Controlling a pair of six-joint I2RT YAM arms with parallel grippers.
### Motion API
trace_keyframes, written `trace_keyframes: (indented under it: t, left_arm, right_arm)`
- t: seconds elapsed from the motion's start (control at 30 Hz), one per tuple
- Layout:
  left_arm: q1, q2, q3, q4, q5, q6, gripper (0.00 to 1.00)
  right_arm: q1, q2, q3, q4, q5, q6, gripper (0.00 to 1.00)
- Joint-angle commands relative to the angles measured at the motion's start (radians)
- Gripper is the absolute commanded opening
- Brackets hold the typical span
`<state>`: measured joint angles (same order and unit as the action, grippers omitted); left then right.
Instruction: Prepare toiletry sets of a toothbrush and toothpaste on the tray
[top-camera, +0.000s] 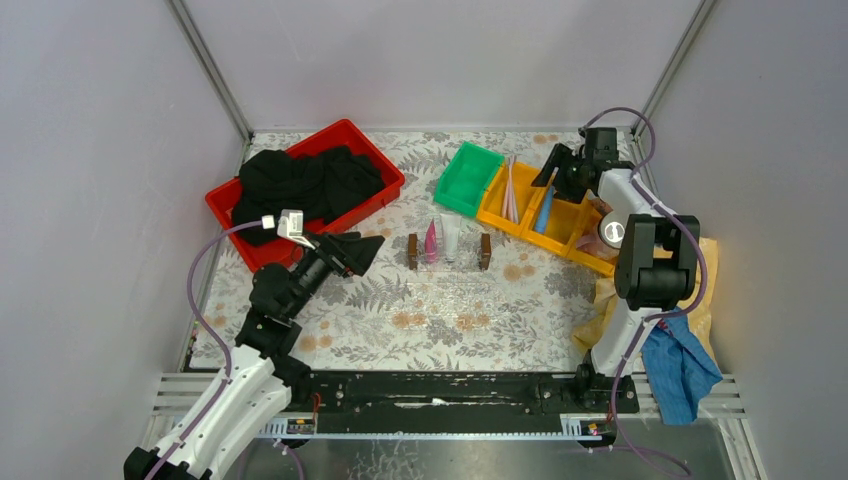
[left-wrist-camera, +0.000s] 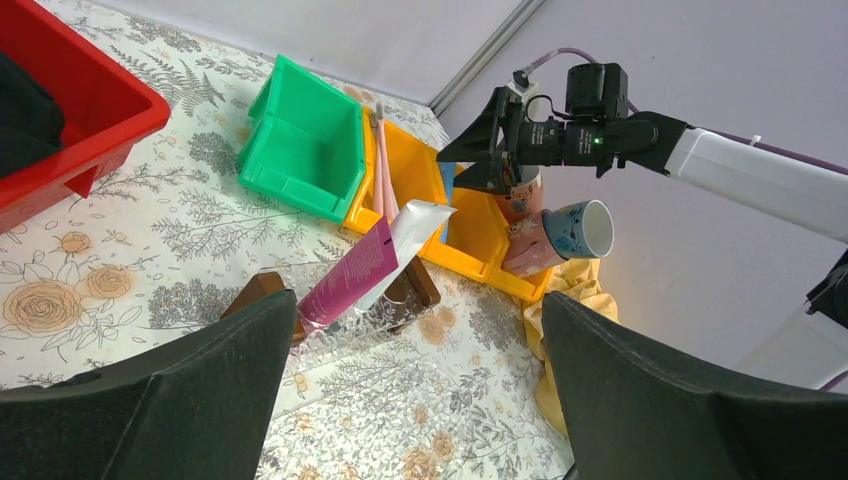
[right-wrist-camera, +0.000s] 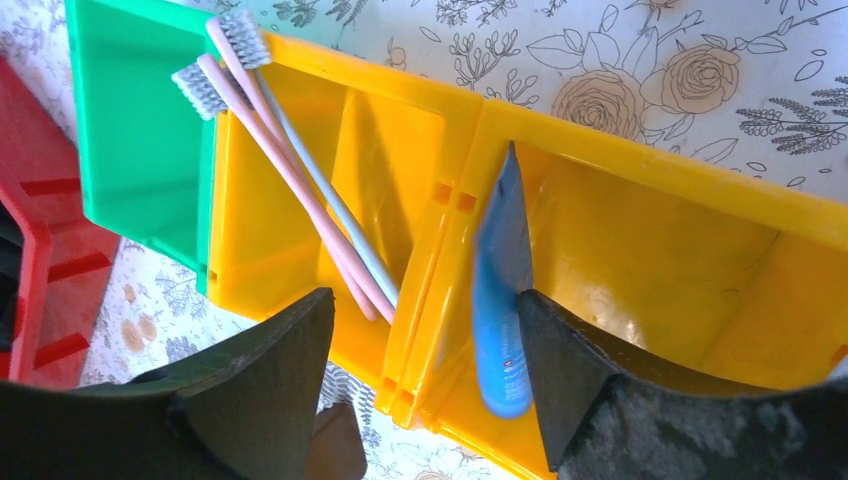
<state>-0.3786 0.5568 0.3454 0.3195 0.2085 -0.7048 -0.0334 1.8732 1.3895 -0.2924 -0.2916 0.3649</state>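
Yellow bin (right-wrist-camera: 400, 130): we find toothbrushes (right-wrist-camera: 285, 185); next compartment, blue tube (right-wrist-camera: 500, 290).
Right fingers (right-wrist-camera: 270, 390): apart, straddling tube.
Left fingers (left-wrist-camera: 200, 390): wide apart, holding nothing.

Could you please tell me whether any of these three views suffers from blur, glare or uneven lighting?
Right wrist view: the blue tube looks smeared, while the toothbrushes beside it are sharp, and the yellow bin shines with glare. Left wrist view: crisp, with the pink tube in clear focus. Top view: even light, only soft shadows on the table.
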Motion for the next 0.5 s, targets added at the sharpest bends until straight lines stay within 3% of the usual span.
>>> trace_keyframes:
  t: [0.0,0.3,0.4,0.47]
  left_arm:
    - [0.004,-0.004,-0.005,0.07,-0.008,0.006,1.0]
    - [0.004,-0.015,-0.001,0.055,-0.01,0.01,1.0]
    - [0.004,-0.014,0.0,0.056,-0.01,0.008,1.0]
    - [0.004,-0.013,0.002,0.057,-0.01,0.008,1.0]
  right_arm:
    - [0.005,-0.032,-0.002,0.039,-0.015,-0.001,0.71]
    - [0.005,0.026,0.029,0.015,0.053,-0.041,0.55]
    - [0.005,0.034,0.032,0.017,0.08,-0.052,0.43]
    - [0.005,0.038,0.034,0.016,0.095,-0.058,0.42]
